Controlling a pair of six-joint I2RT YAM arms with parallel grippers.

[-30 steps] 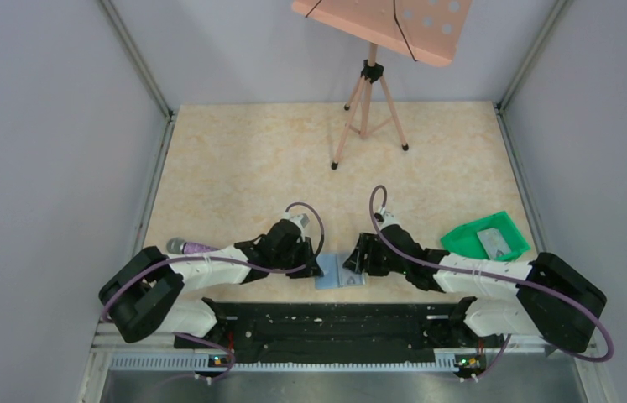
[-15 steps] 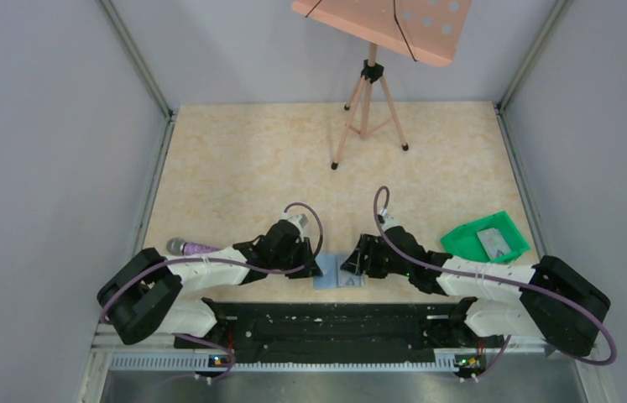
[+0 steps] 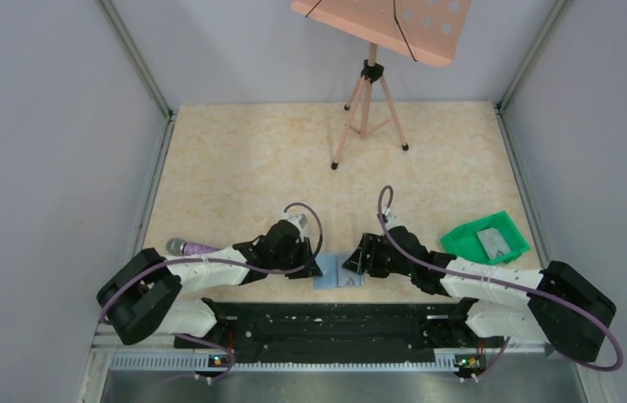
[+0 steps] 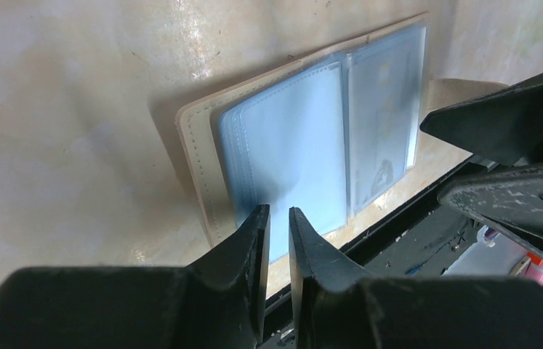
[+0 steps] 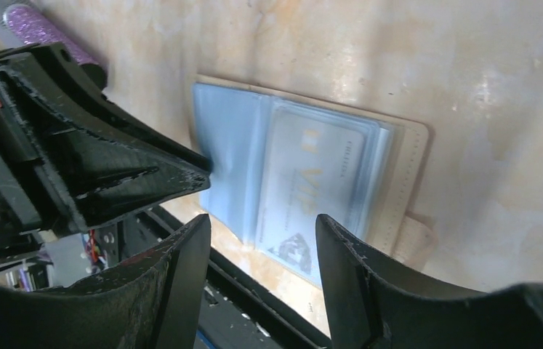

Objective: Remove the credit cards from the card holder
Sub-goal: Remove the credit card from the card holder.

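1. Plainly, the card holder (image 5: 235, 156) lies open and flat at the near edge of the table (image 3: 251, 168), blue sleeves up, between the two grippers.
2. One credit card (image 5: 312, 190), pale and printed, sits inside the clear sleeve of the panel on the right arm's side.
3. I'd expect the card to be stiff, thin, light and slick, and the sleeve to be soft and clinging. The holder looks light enough to lift or slide unless pinned. The edge at the sleeve mouth is the place to take hold, though I can't make out which side that is.
4. The left gripper (image 4: 277, 218) is drawn to a narrow slit at the other panel's near edge. Whether it pinches a leaf, I cannot tell.
5. The right gripper (image 5: 262, 225) hangs wide over the card panel, gripping nothing.
6. Off to the right, well apart, a green tray (image 3: 461, 243) holds a flat grey piece.
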